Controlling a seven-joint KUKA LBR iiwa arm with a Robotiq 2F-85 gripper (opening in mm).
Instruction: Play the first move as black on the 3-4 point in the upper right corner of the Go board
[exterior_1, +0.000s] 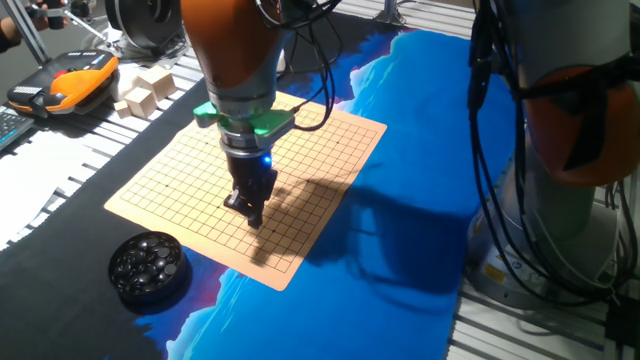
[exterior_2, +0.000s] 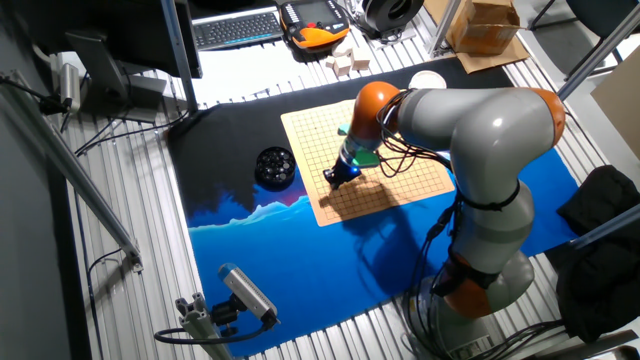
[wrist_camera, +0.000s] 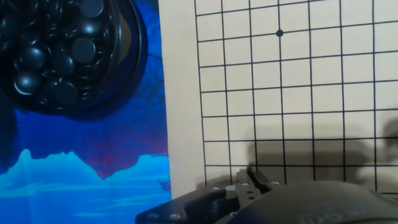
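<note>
The tan Go board (exterior_1: 310, 140) lies on a blue and black mat; it also shows in the other fixed view (exterior_2: 410, 185) and the hand view (wrist_camera: 311, 74). No stone lies on the grid that I can see. A round black bowl (exterior_1: 148, 266) of glossy black stones (wrist_camera: 59, 53) stands off the board's near corner. My gripper (exterior_1: 254, 214) hangs low over the board's corner area beside the bowl (exterior_2: 274, 165). Its fingers (wrist_camera: 252, 176) look pressed together. No single black stone shows between them.
Wooden blocks (exterior_1: 140, 92) and an orange handheld device (exterior_1: 70, 80) lie beyond the board's far left. A white bowl (exterior_2: 428, 80), a keyboard (exterior_2: 235, 28) and a cardboard box (exterior_2: 485, 22) sit at the table's far side. The arm's base (exterior_2: 480, 290) stands by the mat.
</note>
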